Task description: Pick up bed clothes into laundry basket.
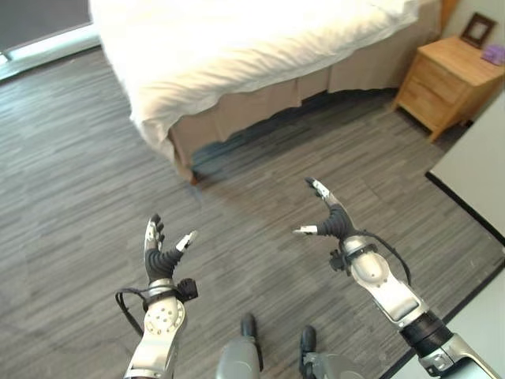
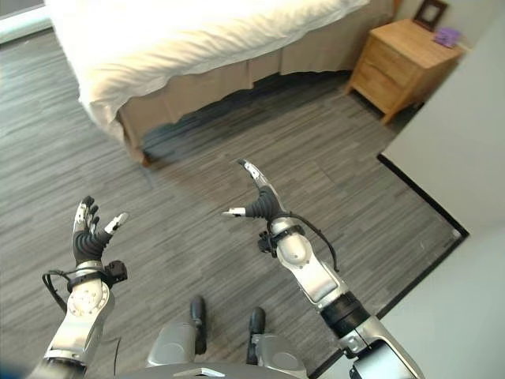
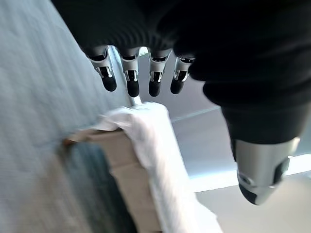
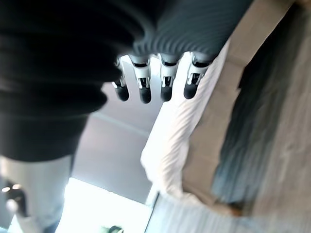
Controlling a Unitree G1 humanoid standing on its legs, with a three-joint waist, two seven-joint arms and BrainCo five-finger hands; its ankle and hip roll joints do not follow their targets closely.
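Approaching the bed, both the left hand and right hand hang released and empty above the floor. White bedclothes lie well ahead; the next move likely calls for stepping closer, then reaching.

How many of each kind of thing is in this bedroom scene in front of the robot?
Bed with white bedding: 1
Wooden nightstand: 1
Picture frame: 1
Purple item on the nightstand: 1
Open, empty robot hands: 2, left robot hand and right robot hand
Total: 6
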